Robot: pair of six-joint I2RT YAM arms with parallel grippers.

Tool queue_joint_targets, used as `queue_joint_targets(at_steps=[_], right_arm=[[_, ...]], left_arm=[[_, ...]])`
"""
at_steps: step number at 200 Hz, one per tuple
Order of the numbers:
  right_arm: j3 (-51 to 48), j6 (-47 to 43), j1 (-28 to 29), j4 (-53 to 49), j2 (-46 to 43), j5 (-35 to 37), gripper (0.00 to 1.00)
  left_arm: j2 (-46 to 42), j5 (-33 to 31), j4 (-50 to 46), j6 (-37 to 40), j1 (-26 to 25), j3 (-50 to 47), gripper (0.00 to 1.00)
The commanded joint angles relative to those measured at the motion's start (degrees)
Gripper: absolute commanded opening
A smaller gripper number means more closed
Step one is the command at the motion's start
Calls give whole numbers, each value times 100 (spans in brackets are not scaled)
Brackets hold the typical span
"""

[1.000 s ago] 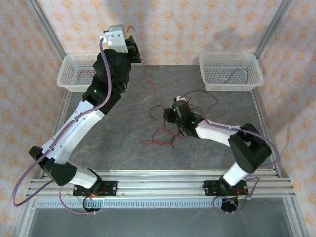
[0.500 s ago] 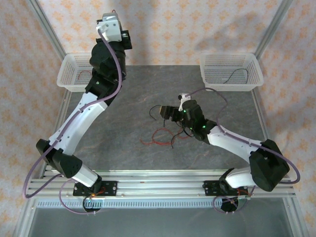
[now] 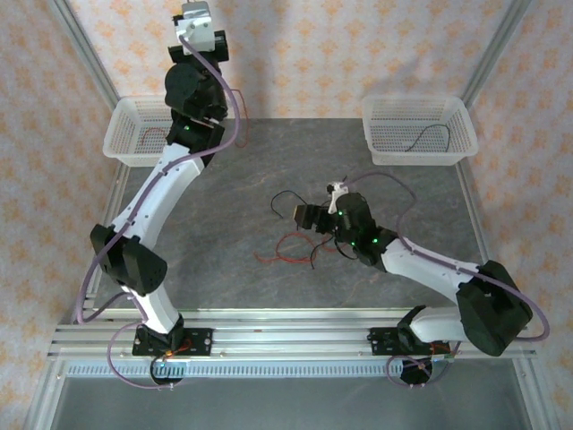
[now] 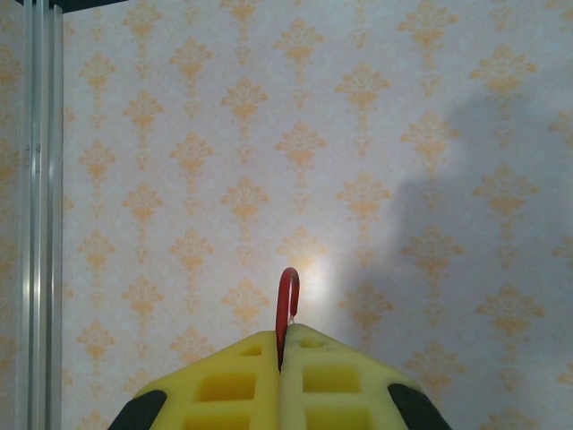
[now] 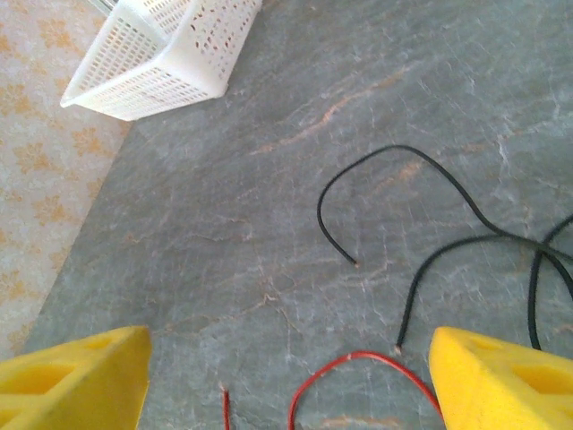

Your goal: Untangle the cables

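My left end effector (image 4: pixel 280 345) is clenched. Its 2 yellow fingers (image 4: pixel 224 390) press flat together and pinch a red wire (image 4: pixel 286 291), whose short end curls into a hook just above the fingertips. That arm reaches high and far, up past the back edge of the counter (image 3: pixel 224 233). In the wrist view the patterned wall (image 4: pixel 179 134) is behind the wire and a metal post (image 4: pixel 40 215) runs down the left edge.

My right end effector (image 5: pixel 291 358) is released, its 2 pads (image 5: pixel 72 376) wide apart with nothing between them. It hangs low over the grey counter near the middle, a little to the right. The cables (image 3: pixel 291 244) lie there in a loose heap on the counter, just beside and partly under this end effector.

From the right wrist I see a black wire (image 5: pixel 394 150) curving across the stone, with 1 free end lying on it. A second black strand (image 5: pixel 428 270) meets it at the right. A red loop (image 5: pixel 358 355) arches between my fingertips, closer to the right one, and a short red end (image 5: pixel 225 403) shows low down.

2 white baskets stand at the far corners. The left basket (image 3: pixel 125 148) holds a red piece (image 3: pixel 152 136) and the right basket (image 3: pixel 394 154) a black piece (image 3: pixel 431 134).
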Motion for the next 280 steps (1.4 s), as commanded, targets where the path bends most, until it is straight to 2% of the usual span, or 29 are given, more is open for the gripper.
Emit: queue_joint_targets(at_steps=[1, 51, 86, 114, 166, 218, 237, 253, 280], right_arm=[[-219, 179, 19, 83, -348, 154, 80], [-530, 227, 19, -372, -923, 585, 80], [-613, 372, 19, -379, -857, 685, 80], [-508, 465, 15, -277, -497, 594, 79], [-190, 584, 19, -176, 307, 376, 78], [99, 532, 18, -496, 589, 515, 78], [223, 477, 19, -749, 559, 672, 78], [260, 443, 19, -906, 473, 768, 78], [290, 399, 19, -1157, 351, 808, 78]], left_arm=[[327, 286, 37, 8, 169, 517, 0], [1418, 452, -498, 9, 533, 1900, 0], [1912, 617, -772, -164, 919, 2511, 0], [1996, 674, -646, -375, 1279, 2186, 0], [1907, 606, 184, -792, 1926, 698, 0], [1671, 439, 686, -1150, 2129, -931, 0], [1555, 212, 445, -1396, 2146, -1341, 0], [1504, 133, -145, -1843, 2196, -1520, 0], [1694, 497, -1556, -2805, 2349, -1270, 0]])
